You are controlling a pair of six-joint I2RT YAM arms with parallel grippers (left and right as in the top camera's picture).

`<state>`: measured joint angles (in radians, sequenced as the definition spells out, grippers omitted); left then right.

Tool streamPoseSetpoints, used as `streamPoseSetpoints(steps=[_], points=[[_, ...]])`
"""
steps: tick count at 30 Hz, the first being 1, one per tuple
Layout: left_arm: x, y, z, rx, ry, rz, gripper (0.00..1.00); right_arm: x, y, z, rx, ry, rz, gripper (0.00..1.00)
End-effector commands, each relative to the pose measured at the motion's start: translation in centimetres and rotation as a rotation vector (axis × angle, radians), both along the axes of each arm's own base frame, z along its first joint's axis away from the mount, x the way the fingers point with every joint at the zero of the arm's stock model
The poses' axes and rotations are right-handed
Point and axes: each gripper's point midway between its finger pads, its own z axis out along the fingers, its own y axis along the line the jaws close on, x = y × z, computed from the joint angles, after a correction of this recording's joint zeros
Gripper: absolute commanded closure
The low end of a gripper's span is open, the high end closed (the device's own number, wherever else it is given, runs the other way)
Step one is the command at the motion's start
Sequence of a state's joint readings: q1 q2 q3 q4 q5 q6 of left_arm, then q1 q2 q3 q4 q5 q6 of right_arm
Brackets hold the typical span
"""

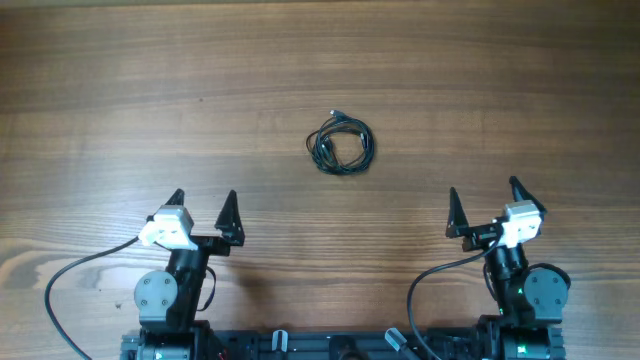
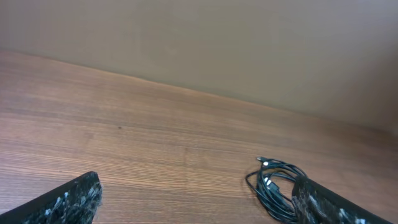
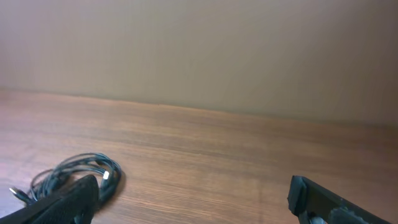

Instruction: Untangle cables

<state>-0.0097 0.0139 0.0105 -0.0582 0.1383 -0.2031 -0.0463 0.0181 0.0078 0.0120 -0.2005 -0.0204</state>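
The cables [image 1: 341,142] lie as a small coil of thin black wire with small plug ends on the wooden table [image 1: 150,90], near the middle. In the left wrist view the cables [image 2: 273,185] sit to the lower right, partly behind one finger. In the right wrist view the cables [image 3: 78,172] show at the lower left behind a finger. My left gripper [image 1: 205,204] stands open near the front left, well short of the coil. At the front right my right gripper [image 1: 485,201] is open too. Neither holds anything.
Thicker black arm cables [image 1: 70,280] loop beside each arm base at the table's front edge. A plain beige wall [image 2: 249,43] rises beyond the table's far edge.
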Motion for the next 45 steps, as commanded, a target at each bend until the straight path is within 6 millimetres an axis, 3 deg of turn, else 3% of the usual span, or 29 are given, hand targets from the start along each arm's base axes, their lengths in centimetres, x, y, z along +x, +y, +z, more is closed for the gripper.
streamPoseSetpoints(steps=[1,4,8,11,12,15,22,28,31,34,38,41,45], points=[[-0.2,-1.1,0.1,-0.018,-0.008,-0.065,0.00,0.0,-0.1,0.5,0.117,-0.006,-0.009,0.00],[-0.3,-1.5,0.4,-0.067,-0.007,-0.090,0.00,-0.1,0.0,1.6,0.256,-0.029,0.009,0.00],[-0.6,-1.7,2.0,-0.185,-0.011,-0.097,0.00,-1.1,2.8,3.6,0.321,-0.051,0.185,0.00],[-1.5,-3.1,4.6,-0.199,-0.047,-0.188,0.00,-2.0,4.7,4.9,0.327,-0.037,0.302,0.00],[-2.1,-3.6,6.7,-0.196,-0.072,-0.220,0.00,-2.7,5.8,6.2,0.326,-0.027,0.377,0.00],[-2.9,-3.6,9.1,-0.190,-0.062,-0.220,0.00,-3.6,6.9,8.0,0.331,0.023,0.443,0.00],[-3.8,-3.7,12.9,-0.206,0.077,-0.210,0.00,-4.0,8.0,10.7,0.346,0.255,0.487,0.00],[-5.1,-6.5,15.9,-0.219,0.114,-0.389,0.00,-4.5,8.3,10.9,0.440,0.571,0.446,0.00],[-5.9,-7.7,16.0,-0.252,0.132,-0.475,0.00,-5.4,8.5,10.7,0.479,0.693,0.441,0.00],[-7.9,-10.0,16.2,-0.264,0.153,-0.651,0.00,-6.8,9.9,11.0,0.517,0.739,0.541,0.00],[-9.0,-10.9,15.7,-0.282,0.197,-0.725,0.00,-7.6,10.2,10.4,0.449,0.740,0.590,0.00],[-8.6,-10.6,13.5,-0.314,0.305,-0.681,0.00,-7.2,8.8,8.4,0.391,0.787,0.480,0.01],[-6.2,-9.2,9.6,-0.331,0.479,-0.544,0.00,-5.4,5.6,5.0,0.308,0.888,0.251,0.01]])
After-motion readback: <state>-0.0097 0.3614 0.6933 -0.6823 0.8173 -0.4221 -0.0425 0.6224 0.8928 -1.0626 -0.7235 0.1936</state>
